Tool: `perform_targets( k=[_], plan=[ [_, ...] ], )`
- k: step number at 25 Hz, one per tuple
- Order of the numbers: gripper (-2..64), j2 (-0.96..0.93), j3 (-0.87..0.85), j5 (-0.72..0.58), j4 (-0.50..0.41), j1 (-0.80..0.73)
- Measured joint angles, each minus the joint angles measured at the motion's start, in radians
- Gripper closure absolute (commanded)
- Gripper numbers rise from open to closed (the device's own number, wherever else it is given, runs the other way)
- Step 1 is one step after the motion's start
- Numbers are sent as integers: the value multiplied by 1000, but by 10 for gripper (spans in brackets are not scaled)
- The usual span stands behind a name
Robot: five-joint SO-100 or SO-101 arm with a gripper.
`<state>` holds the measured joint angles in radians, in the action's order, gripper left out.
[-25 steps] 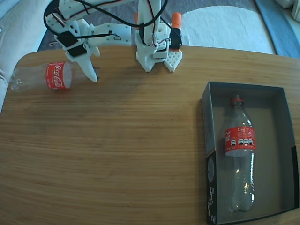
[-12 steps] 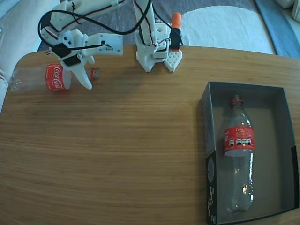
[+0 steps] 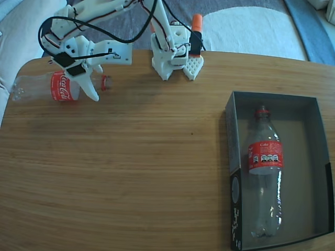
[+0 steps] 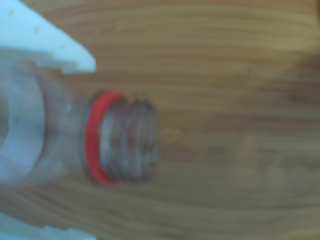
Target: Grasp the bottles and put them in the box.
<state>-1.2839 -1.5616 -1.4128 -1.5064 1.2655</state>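
1. A rounded wooden tabletop [image 3: 131, 172] is seen from above in the fixed view, with the arm's white base [image 3: 171, 55] mounted at its far edge.
2. One bottle [image 3: 55, 86] lies on its side near the far left corner of the tabletop, its base pointing to the left edge and its neck to the right; its red label faces up.
3. The white pincer [image 3: 84, 83] is lowered over this bottle just right of the label, with one finger [image 3: 89, 90] seen crossing the near side of the shoulder. The jaws are set apart around the bottle; whether they press on it cannot be told.
4. In the wrist view the bottle's neck [image 4: 120, 145] is seen blurred, with a red ring and bare threads; no cap is made out on it. White pincer parts are seen above and below it at the left edge.
5. The second bottle [image 3: 264, 172] lies inside the box [image 3: 233, 151] at the right of the tabletop, well apart from the first, with its red cap toward the far wall and its base toward the near wall.
6. The box is open at the top, grey inside, with a black left side bearing white print; bare floor is seen to the right of the bottle inside it.
7. An orange-topped part [image 3: 196, 31] stands beside the base. The stretch of tabletop between the pincer and the box is seen as bare wood.
8. Black cables [image 3: 120, 37] are looped along the arm above the bottle.
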Motion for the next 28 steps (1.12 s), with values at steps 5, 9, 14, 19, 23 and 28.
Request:
perform_targets(
  k=[5, 9, 14, 19, 23, 28],
  plan=[
    [205, 0, 0, 0, 15, 20],
    [206, 34, 2, 0, 54, 20],
    [206, 74, 25, 0, 55, 15],
    [206, 107, 31, 0, 58, 14],
    [206, 115, 31, 0, 72, 15],
    [206, 115, 31, 0, 72, 14]
  ],
)
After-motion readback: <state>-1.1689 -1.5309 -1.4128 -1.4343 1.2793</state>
